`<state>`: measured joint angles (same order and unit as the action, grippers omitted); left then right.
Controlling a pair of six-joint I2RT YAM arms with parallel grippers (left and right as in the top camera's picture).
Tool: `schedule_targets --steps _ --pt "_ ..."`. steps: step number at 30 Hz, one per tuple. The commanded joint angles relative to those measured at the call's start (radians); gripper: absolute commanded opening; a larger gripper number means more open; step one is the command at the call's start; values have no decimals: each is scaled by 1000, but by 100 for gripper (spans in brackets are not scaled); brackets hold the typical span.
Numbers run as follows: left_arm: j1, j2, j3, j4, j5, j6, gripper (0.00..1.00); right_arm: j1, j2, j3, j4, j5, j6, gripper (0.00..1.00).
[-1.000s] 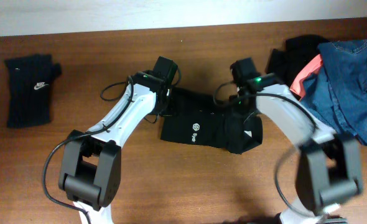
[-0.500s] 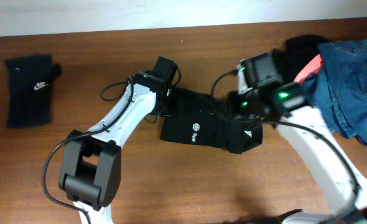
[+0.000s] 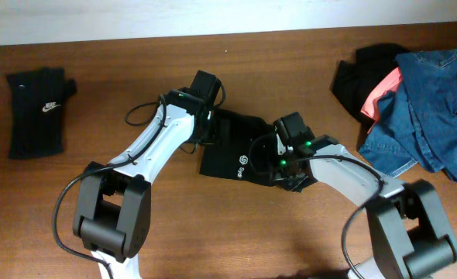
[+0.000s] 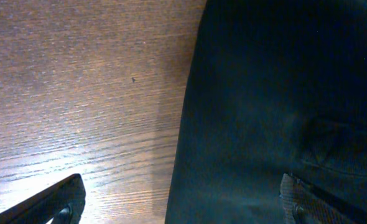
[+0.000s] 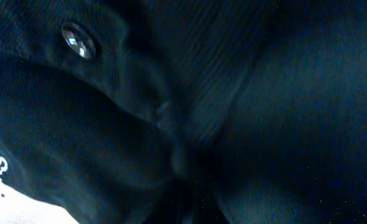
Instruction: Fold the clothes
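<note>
The black shirt with a small white round logo lies partly folded at the table's middle. My left gripper stands open at its back left edge. In the left wrist view the left gripper straddles the shirt's edge, one fingertip over bare wood and the other over cloth. My right gripper sits low on the shirt's right part, shut on its fabric. Dark folds of the shirt fill the right wrist view and gather at the right gripper. A small shiny button shows there.
A folded black swoosh-marked garment lies at the far left. At the back right is a heap of blue denim, a coral-pink piece and black cloth. The table's back edge meets a white wall.
My right arm has swung from the shirt's back right end leftward and forward, drawing the shirt's right side over itself. The shirt looks narrower now. The left arm has not moved.
</note>
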<state>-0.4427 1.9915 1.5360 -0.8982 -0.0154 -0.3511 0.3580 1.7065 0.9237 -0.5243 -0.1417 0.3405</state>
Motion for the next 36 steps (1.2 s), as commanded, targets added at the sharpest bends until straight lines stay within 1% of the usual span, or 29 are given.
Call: schedule_targets --steps 1,4,6,10,14,16,19,23,25,31,36 --pt "0 -24 -8 -3 -9 12 99 1 90 -21 7 -40 13 4" --pt "0 -24 -8 -3 -8 12 99 0 90 -6 4 -75 13 4" --pt "0 -24 -8 -1 -6 12 99 0 60 24 -32 -80 6 4" --pt "0 -24 -8 -1 -6 12 99 0 -37 140 -166 -70 -21 4" --pt "0 -24 -8 -1 -6 11 99 0 -126 275 -296 16 -21 4" --pt "-1 -24 -8 -6 -1 11 99 0 -151 316 -317 59 -22 4" --pt "-2 -24 -8 -9 33 11 99 0 -161 329 -293 74 -35 4" --pt "-11 -24 -9 -3 93 3 100 2 -109 329 -268 84 -56 4" --pt "-21 -24 -12 5 106 0 99 1 -65 329 -267 140 -55 4" --pt "-68 -23 -13 7 100 1 99 -5 100 329 -260 266 -49 4" --pt "-98 -23 -13 6 36 1 99 -56 248 329 -235 285 -46 4"
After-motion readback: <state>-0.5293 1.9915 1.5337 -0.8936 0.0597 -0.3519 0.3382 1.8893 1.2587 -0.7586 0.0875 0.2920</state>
